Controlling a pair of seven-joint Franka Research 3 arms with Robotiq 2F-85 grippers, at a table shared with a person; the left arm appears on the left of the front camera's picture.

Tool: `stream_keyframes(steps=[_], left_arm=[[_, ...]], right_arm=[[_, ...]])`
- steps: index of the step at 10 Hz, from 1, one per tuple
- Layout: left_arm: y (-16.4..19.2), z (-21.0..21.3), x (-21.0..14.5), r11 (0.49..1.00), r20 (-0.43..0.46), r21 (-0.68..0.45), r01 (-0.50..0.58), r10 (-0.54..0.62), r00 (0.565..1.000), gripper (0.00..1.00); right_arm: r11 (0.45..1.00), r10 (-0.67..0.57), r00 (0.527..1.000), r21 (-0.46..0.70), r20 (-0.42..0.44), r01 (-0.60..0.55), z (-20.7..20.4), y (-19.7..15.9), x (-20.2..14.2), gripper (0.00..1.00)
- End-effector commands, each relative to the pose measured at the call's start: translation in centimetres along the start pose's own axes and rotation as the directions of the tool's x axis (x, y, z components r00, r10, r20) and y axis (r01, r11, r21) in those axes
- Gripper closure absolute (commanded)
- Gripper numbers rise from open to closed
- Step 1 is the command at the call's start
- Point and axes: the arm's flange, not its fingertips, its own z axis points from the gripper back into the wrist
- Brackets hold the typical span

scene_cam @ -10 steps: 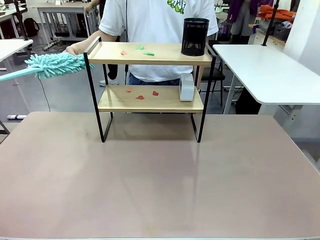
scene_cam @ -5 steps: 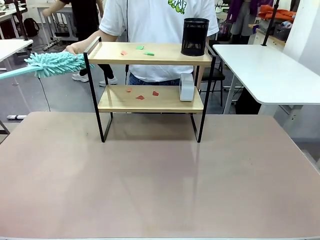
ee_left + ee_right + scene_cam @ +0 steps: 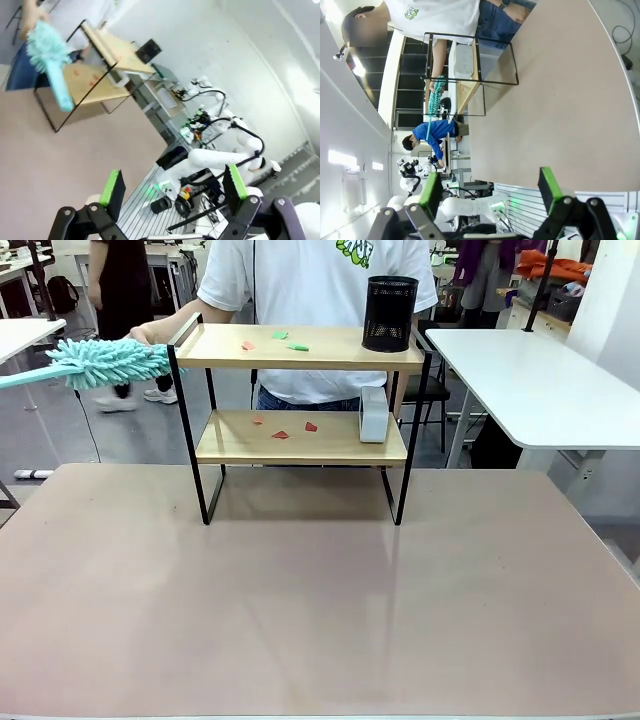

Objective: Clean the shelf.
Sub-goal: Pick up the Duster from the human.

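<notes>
The shelf [image 3: 300, 439], two light wooden boards in a black frame, stands at the far middle of the table. Red and green paper scraps [image 3: 281, 338] lie on its top board, and red scraps [image 3: 283, 429] lie on the lower one. A person in a white T-shirt stands behind it. One of their hands [image 3: 143, 337] holds a teal fluffy duster [image 3: 115, 362] just left of the top board. My left gripper [image 3: 174, 184] hangs open, far back from the shelf [image 3: 117, 52] and duster [image 3: 50, 55]. The right gripper [image 3: 489, 190] is open too, well short of the shelf [image 3: 468, 95].
A black mesh pen holder [image 3: 390, 313] stands at the right end of the top board. A white box [image 3: 373, 413] sits on the lower board's right end. The brown table [image 3: 320, 600] is bare in front of the shelf. A white table [image 3: 530, 370] stands to the right.
The duster has shifted slightly up and to the left beside the top board. A person in the background has walked left. Both grippers stay open.
</notes>
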Motion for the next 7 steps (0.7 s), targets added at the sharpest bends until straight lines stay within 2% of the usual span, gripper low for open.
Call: stream_keyframes(steps=[1,2,4,5,6,7], left_arm=[[0.9,-1.0,3.8,0.998,-0.109,-0.069,-0.004,-0.004,0.994,0.00],[1.9,-3.7,5.7,0.997,-0.215,-0.072,-0.010,-0.005,0.977,0.00],[4.6,-7.7,8.2,0.987,-0.320,-0.148,-0.063,0.012,0.947,0.00],[5.2,-8.9,8.4,0.994,-0.295,-0.066,-0.093,0.069,0.953,0.00],[3.9,-10.0,6.9,0.993,-0.253,-0.118,-0.022,-0.009,0.967,0.00],[3.9,-10.0,6.9,0.993,-0.253,-0.118,-0.022,-0.009,0.967,0.00]], right_arm=[[0.999,0.029,0.999,0.027,0.014,-0.029,-0.1,0.2,0.2,0.00],[0.999,0.029,0.999,0.027,0.014,-0.029,-0.1,0.2,0.2,0.00],[0.999,0.029,0.999,0.027,0.014,-0.029,-0.1,0.2,0.2,0.00],[0.999,0.029,0.999,0.027,0.014,-0.029,-0.1,0.2,0.2,0.00],[0.999,0.029,0.999,0.027,0.014,-0.029,-0.1,0.2,0.2,0.00],[0.999,0.029,0.999,0.027,0.014,-0.029,-0.1,0.2,0.2,0.00]])
